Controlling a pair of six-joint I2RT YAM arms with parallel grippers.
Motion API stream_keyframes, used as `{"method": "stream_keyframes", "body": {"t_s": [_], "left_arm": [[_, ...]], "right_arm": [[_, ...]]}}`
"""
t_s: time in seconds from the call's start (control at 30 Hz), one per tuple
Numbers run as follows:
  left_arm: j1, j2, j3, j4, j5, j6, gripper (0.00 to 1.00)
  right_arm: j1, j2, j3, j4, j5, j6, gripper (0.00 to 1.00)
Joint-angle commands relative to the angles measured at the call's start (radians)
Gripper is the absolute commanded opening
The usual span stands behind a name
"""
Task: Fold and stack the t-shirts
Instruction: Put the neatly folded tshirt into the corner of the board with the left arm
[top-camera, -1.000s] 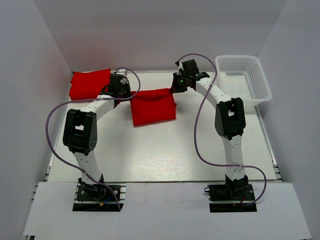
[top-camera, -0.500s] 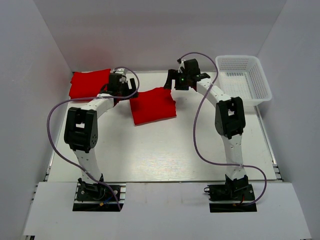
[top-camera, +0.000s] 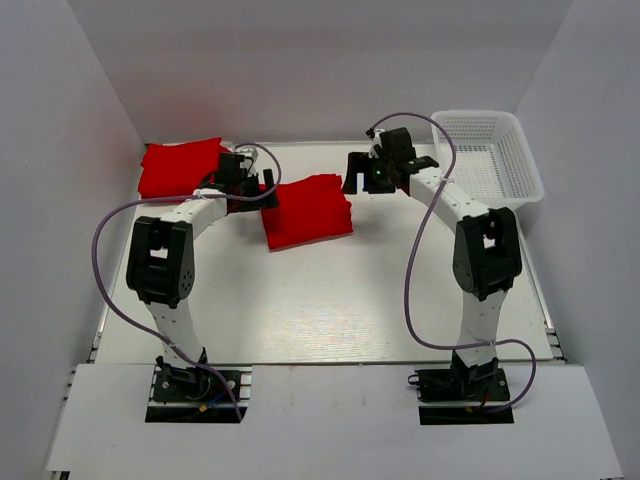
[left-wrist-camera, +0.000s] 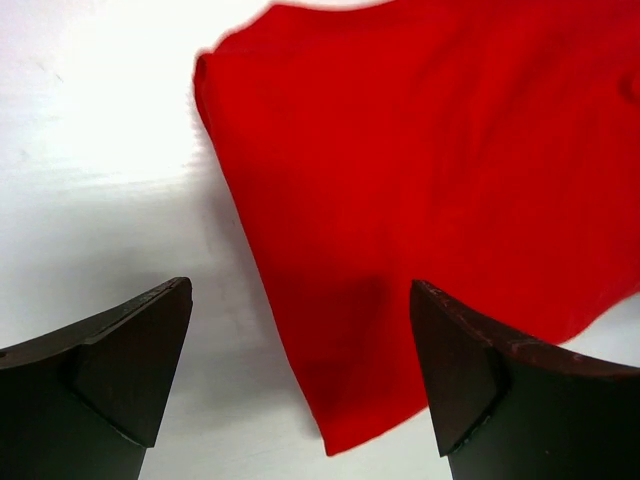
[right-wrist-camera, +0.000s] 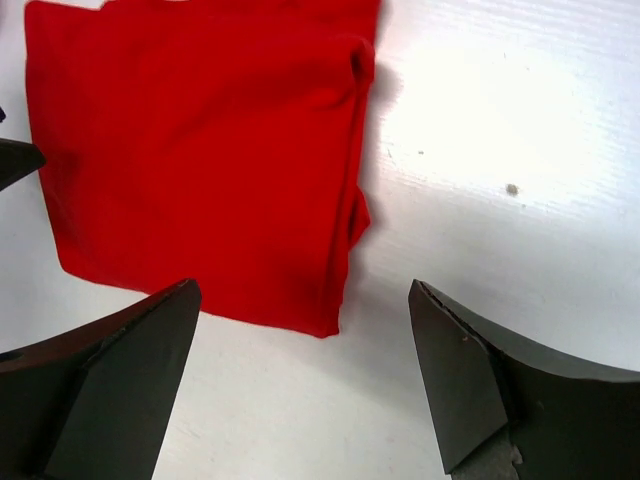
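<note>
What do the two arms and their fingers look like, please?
Both the left arm and the right arm have white links with bulky black joint housings and black base plates. A thin purple cable loops loosely alongside each. The fingers are dark, matte, wedge-shaped blocks.

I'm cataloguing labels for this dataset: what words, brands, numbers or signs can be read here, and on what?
No readable text anywhere.
The red t-shirt in the middle: plain, no print or tag showing.
The red t-shirt at the far left: plain too.
The white mesh basket: no label.
</note>
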Motion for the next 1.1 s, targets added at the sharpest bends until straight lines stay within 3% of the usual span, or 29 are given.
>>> {"method": "stream_keyframes", "body": {"t_s": [0.0,0.63,0.7,0.87,1.07], "left_arm": [[-0.013,-0.018,-0.031,0.013,0.081,-0.024,1.00],[-0.013,0.099,-0.086,0.129,0.107,-0.096,1.00],[-0.013,0.108,-0.086,0.129,0.116,-0.096,0.97],[-0.033,0.129,-0.086,0.120,0.105,-0.096,0.74],[-0.051,0.163,-0.066,0.086,0.045,-0.096,0.62]], "right_arm": [[0.002,-0.070,-0.047,0.015,0.026,-0.015,0.90],[-0.002,-0.147,-0.136,0.011,0.048,-0.015,0.90],[-0.001,-0.150,-0.139,0.017,0.054,-0.026,0.90],[-0.001,-0.153,-0.153,0.027,0.051,-0.014,0.90],[0.001,-0.172,-0.170,0.037,0.059,-0.011,0.90]]}}
